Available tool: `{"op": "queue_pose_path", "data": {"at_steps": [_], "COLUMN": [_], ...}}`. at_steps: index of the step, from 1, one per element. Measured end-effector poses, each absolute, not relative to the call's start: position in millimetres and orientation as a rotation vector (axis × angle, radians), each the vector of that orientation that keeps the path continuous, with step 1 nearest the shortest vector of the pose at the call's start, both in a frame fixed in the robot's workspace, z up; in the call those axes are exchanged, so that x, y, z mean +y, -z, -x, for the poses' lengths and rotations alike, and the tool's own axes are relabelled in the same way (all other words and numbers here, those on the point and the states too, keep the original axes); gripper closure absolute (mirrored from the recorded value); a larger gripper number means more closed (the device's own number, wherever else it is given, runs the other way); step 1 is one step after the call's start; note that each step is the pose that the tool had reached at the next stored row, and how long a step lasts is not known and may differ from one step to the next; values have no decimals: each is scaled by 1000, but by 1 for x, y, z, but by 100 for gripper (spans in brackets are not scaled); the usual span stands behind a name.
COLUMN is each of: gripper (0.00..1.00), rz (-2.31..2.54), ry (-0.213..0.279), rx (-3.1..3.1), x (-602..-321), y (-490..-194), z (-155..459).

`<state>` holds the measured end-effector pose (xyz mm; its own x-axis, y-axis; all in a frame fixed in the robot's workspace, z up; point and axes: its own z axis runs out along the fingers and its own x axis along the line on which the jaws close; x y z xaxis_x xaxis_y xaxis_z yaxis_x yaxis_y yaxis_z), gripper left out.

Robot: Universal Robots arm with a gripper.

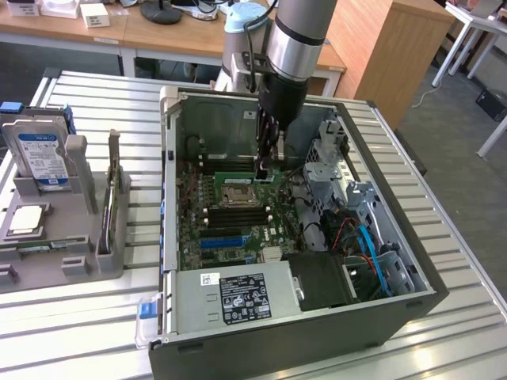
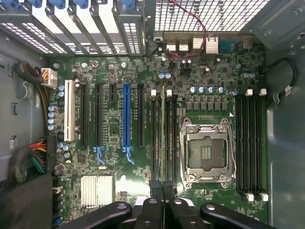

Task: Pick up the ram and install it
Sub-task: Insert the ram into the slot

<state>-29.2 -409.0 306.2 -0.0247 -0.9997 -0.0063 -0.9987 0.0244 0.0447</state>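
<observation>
The ribbed silver metal surface (image 1: 467, 245) has a dull sheen. The grey sheet-metal computer case (image 1: 230, 119) looks smooth and matt. The thin green circuit-board ram stick (image 2: 163, 124) is matt; the black gripper (image 2: 162, 186) looks satin, faintly glossy.

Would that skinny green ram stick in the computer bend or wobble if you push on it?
Probably stiff: the ram is a flat green board, lying straight along the black memory slots. Likely light, being so thin. It may tip sideways easily, standing on its narrow edge, though the hand seems to pinch one end.
</observation>
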Motion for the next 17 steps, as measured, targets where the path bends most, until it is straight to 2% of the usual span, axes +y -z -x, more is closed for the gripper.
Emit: {"op": "queue_pose_path", "data": {"at_steps": [17], "gripper": [88], "rz": [-2175], "ry": [57], "rx": [-2229], "x": [-409], "y": [-287], "z": [29]}}
